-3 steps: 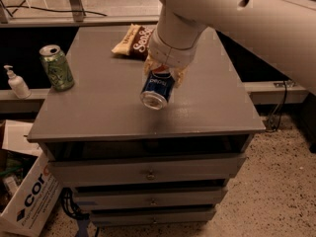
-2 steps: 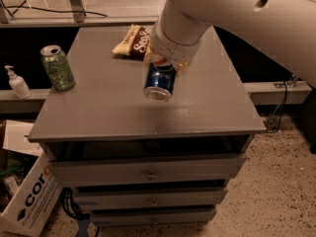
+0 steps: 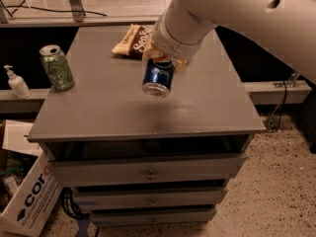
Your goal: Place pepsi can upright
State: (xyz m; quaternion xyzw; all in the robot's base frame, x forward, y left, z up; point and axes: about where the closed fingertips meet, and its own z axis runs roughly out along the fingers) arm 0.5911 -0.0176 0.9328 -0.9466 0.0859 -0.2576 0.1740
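The pepsi can (image 3: 157, 77) is dark blue with a silver end facing the camera. It hangs tilted above the middle of the grey cabinet top (image 3: 108, 107). My gripper (image 3: 164, 61) is shut on the can's upper end, below the big white arm that comes in from the upper right. The fingers are mostly hidden by the arm and the can.
A green can (image 3: 57, 67) with a silver top stands upright at the left edge of the cabinet top. A snack bag (image 3: 131, 41) lies at the back, partly behind the arm. A white pump bottle (image 3: 16, 82) stands on a ledge to the left. A cardboard box (image 3: 24, 196) sits on the floor at lower left.
The arm has lifted the pepsi can a little and carried it slightly toward the back of the cabinet top. The can stays tilted in the gripper.
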